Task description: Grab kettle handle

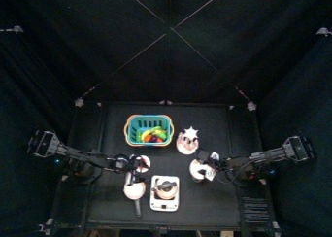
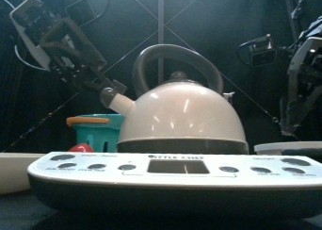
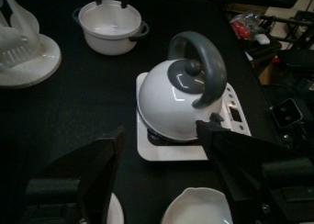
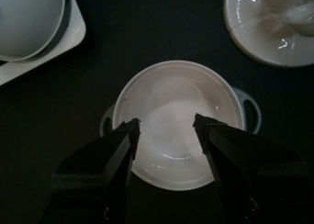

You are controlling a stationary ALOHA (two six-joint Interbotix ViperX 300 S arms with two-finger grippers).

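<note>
At the left of the table, the left gripper (image 3: pixel 162 152) is hanging with its jaws spread wide and gripping nothing. In the left wrist view the kettle (image 3: pixel 182 97) is lying just beyond the jaw tips, standing upright on its white base (image 3: pixel 236 117), and the grey kettle handle (image 3: pixel 196 61) is arching over the lid, apart from both jaws. From above, the kettle (image 1: pixel 165 189) is sitting near the table's front edge, in the middle, between the two arms. In the front view its handle (image 2: pixel 180 57) is rising over the white body, with the left arm hanging behind and to the left.

Further back, a green basket (image 1: pixel 149 131) is holding coloured items.

On the right, the right gripper (image 4: pixel 167 127) is hovering over a white pot (image 4: pixel 178 122), jaws standing apart on either side of its middle; whether they are touching it I cannot tell.
</note>
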